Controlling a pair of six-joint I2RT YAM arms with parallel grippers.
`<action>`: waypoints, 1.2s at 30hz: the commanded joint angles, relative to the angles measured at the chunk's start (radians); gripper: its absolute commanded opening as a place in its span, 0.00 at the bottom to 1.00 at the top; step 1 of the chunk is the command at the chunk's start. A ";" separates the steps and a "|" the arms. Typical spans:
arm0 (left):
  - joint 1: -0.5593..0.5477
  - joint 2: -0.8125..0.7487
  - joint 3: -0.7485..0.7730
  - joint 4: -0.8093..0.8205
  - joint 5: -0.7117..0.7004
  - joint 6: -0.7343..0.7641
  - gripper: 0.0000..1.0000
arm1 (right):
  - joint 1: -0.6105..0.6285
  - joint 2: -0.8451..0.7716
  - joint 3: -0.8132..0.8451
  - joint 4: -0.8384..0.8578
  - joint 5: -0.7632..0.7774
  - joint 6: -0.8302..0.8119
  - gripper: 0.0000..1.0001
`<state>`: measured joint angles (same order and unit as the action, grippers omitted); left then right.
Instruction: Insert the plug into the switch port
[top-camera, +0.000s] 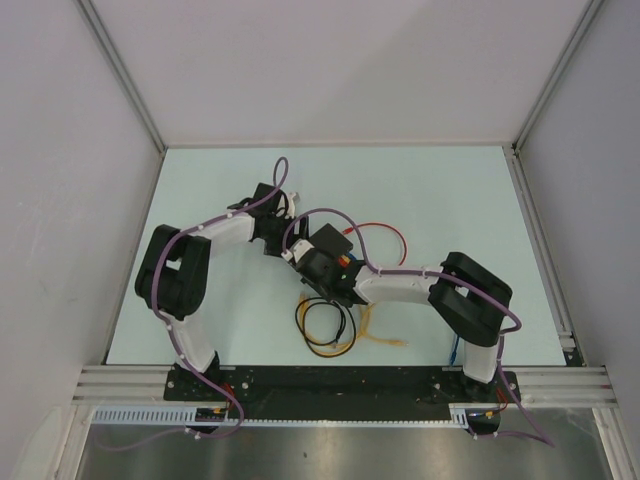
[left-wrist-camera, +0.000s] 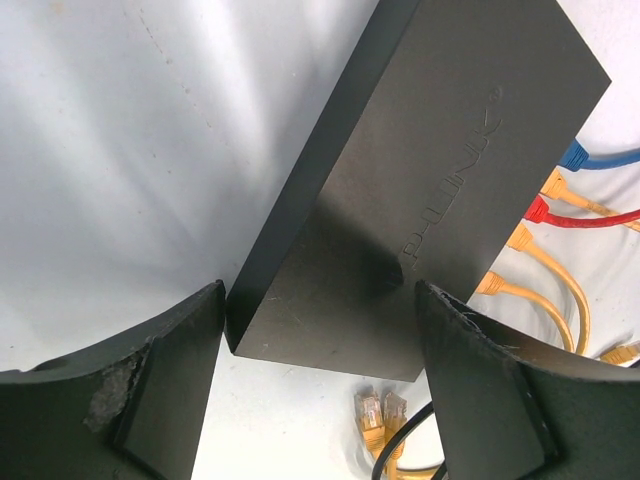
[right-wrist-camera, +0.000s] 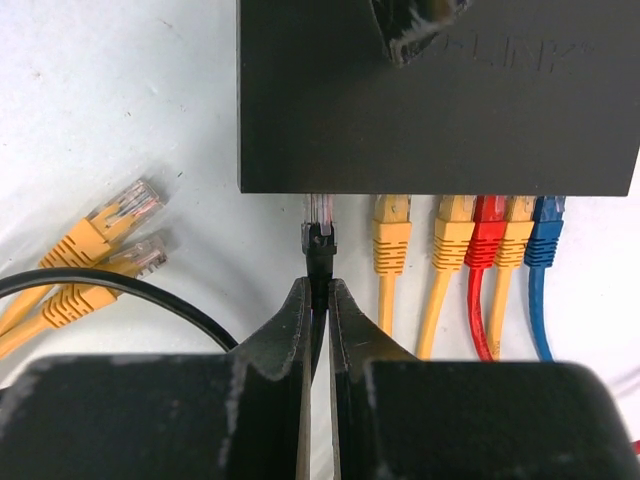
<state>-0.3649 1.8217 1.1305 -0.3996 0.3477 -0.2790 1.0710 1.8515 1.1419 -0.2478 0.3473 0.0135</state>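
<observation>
The switch (right-wrist-camera: 440, 110) is a flat matte-black box with its socket edge facing my right gripper (right-wrist-camera: 320, 290). That gripper is shut on the black cable just behind the black plug (right-wrist-camera: 318, 228). The plug's clear tip is at the leftmost port, right at the switch's edge. In the left wrist view, the switch (left-wrist-camera: 430, 150) lies slantwise, and my left gripper (left-wrist-camera: 320, 300) stands open with one finger (left-wrist-camera: 150, 390) on each side of the switch's near corner. From above, both wrists crowd over the switch (top-camera: 330, 243).
Yellow (right-wrist-camera: 392, 240), red (right-wrist-camera: 487, 235) and blue (right-wrist-camera: 547, 240) cables sit in the other ports. Two loose yellow plugs (right-wrist-camera: 110, 228) lie left of the right gripper. A black cable coil (top-camera: 325, 325) lies near the front, and a red cable loop (top-camera: 385, 232) behind the switch.
</observation>
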 joint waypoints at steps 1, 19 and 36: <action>-0.020 0.022 0.025 -0.028 0.023 -0.003 0.80 | 0.015 0.020 0.064 0.031 0.055 -0.038 0.00; -0.097 0.033 0.000 -0.100 0.086 -0.045 0.76 | 0.067 -0.006 0.071 0.142 0.153 -0.070 0.00; -0.186 -0.033 -0.077 -0.097 0.255 -0.040 0.73 | 0.064 -0.035 0.071 0.366 0.099 -0.213 0.00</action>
<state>-0.4351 1.7935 1.0912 -0.3801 0.3172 -0.2783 1.1263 1.8923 1.1614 -0.2630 0.4801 -0.1280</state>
